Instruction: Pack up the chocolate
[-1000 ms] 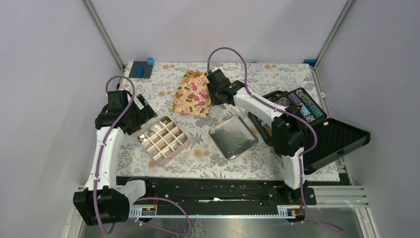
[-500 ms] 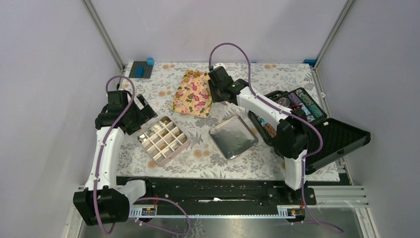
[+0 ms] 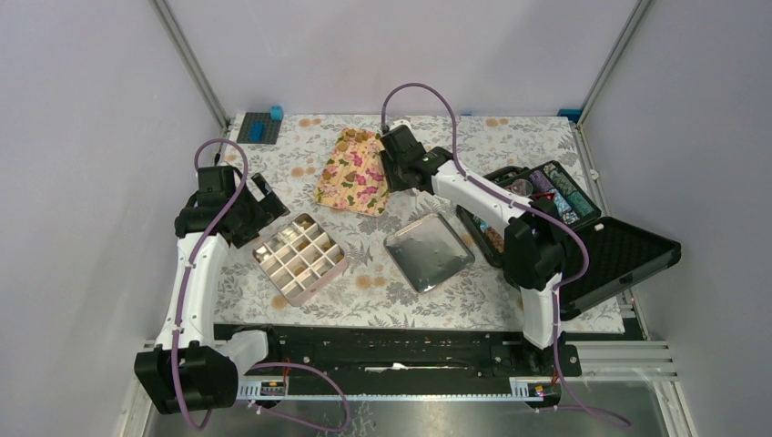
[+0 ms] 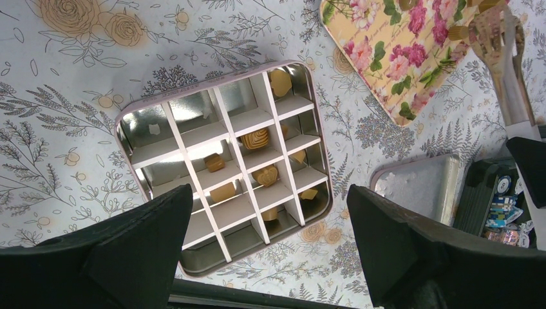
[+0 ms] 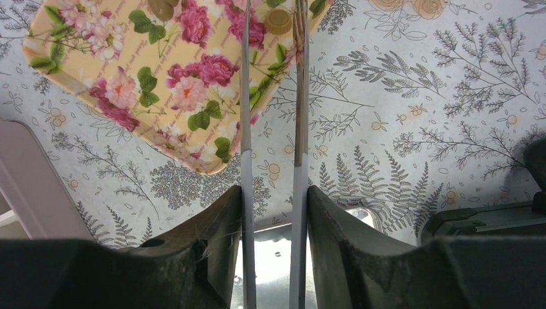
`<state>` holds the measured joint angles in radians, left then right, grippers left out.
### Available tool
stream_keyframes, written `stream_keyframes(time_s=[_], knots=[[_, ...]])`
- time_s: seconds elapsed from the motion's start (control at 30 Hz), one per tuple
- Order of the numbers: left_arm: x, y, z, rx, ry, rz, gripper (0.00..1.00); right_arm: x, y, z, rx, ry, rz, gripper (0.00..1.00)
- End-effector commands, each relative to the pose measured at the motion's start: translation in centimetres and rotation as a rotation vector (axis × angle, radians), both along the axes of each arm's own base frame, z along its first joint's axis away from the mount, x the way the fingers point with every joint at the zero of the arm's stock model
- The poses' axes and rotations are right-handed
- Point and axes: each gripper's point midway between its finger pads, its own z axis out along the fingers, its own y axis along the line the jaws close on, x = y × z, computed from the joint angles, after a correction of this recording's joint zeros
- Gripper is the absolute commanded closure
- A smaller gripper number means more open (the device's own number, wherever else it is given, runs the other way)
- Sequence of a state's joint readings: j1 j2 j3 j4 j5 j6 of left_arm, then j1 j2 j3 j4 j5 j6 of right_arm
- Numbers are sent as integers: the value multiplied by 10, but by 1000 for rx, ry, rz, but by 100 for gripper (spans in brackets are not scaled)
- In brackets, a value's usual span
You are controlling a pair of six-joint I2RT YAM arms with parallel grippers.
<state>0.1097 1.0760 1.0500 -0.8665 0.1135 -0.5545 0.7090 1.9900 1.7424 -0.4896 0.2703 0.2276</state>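
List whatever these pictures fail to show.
- Tips of the tweezers: right wrist view, cut off by the top edge; whether they pinch a chocolate is unclear.
- Tin, some edge cells: left wrist view, behind the left gripper.
- Case contents: top view, too small, partly under the right arm.

Left arm [image 3: 194, 273] and right arm [image 3: 471, 192]: white link shells, black joint housings. One purple cable [image 3: 221, 142] is routed along each arm, from the wrist to the base [image 3: 187, 378], which is black and blocky. Left pincer [image 4: 269, 193]: fingers [image 4: 122, 257] matte black, wedge-shaped. Right pincer [image 5: 272, 193]: fingers [image 5: 193, 264] dark grey, inner faces flat. Stray fibres are seen on one finger.
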Motion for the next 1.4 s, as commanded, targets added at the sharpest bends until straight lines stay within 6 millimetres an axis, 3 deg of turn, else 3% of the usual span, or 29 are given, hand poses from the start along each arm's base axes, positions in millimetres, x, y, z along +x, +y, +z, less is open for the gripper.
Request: stream_keyframes(time_s=[0.0, 0.53, 0.87, 1.37], knots=[[5, 2, 11, 7, -49, 1, 1, -5, 9, -8, -12, 8, 31, 53], [3, 2, 13, 7, -53, 3, 1, -13, 1, -27, -171, 0, 27, 54], [2, 2, 14, 5, -56, 5, 1, -11, 0, -15, -161, -31, 13, 54], [2, 1, 16, 2, -60, 3, 1, -9, 1, -21, -172, -22, 19, 53]])
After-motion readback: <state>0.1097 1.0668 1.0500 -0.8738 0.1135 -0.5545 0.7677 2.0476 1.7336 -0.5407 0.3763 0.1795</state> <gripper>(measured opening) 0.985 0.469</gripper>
